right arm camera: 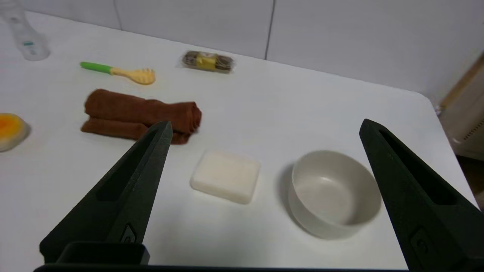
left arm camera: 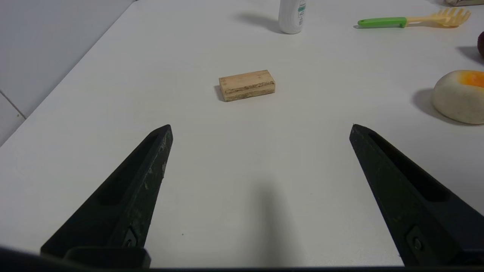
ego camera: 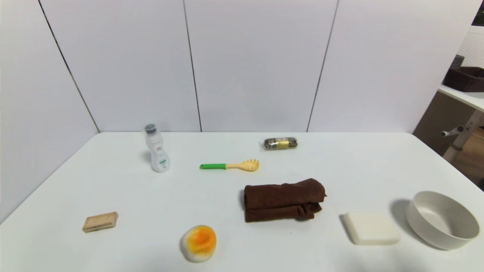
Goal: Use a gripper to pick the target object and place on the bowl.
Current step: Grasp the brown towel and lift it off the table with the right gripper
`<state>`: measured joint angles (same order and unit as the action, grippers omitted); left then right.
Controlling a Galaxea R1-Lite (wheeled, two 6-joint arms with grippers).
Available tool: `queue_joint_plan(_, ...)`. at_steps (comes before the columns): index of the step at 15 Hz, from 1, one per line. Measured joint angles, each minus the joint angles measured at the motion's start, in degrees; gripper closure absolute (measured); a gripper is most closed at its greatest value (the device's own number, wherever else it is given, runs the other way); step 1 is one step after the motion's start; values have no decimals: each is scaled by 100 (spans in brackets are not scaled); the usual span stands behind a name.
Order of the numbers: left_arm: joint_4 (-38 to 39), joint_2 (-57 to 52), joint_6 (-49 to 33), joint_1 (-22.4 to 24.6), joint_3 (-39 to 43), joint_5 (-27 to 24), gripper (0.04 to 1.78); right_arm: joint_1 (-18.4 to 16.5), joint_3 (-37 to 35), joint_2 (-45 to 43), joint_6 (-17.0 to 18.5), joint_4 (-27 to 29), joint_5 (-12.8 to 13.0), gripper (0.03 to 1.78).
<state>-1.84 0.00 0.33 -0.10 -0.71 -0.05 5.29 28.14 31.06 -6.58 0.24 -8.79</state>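
Nearest of all, an egg-shaped white and orange object is sitting at the near edge of the white table, left of centre. Sweeping from the left: a small wooden block is lying near the left side, and the left gripper is hovering above bare table in front of it, its two black fingers spreading wide with nothing between them. Farther back, a white bottle is standing upright, and to its right a green-handled yellow pasta fork is lying flat, with a small wrapped packet beyond it toward the far wall. The dark brown towel is resting as a thick folded bundle just right of centre, untouched. Just beside it on the right, but apart from it, a white soap-like block is lying flat, and the off-white bowl is sitting near the right edge, nothing inside it. The right gripper is hanging above the near right part of the table, fingers gaping wide, gripping nothing.
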Motion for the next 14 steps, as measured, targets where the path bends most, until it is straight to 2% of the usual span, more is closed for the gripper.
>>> queue_joint_plan(2, 0, 0, 2, 0, 0, 0, 13, 407, 690, 925, -154, -4, -182, 10)
queue_joint_plan(4, 0, 0, 2, 0, 0, 0, 13, 929, 1193, 1751, -463, 16, -356, 10)
queue_joint_plan(6, 0, 0, 0, 0, 0, 0, 13, 1480, 1558, 2439, -797, 27, -499, 10)
queue_joint_plan(8, 0, 0, 0, 0, 0, 2, 13, 1932, 1819, 3082, -1135, 33, -769, 10)
queue_joint_plan(11, 0, 0, 2, 0, 0, 0, 13, 2278, 2018, 3944, -1532, 66, -1513, 10)
queue_joint_plan(14, 0, 0, 0, 0, 0, -2, 13, 2324, 2144, 4782, -2042, 41, -2348, 10)
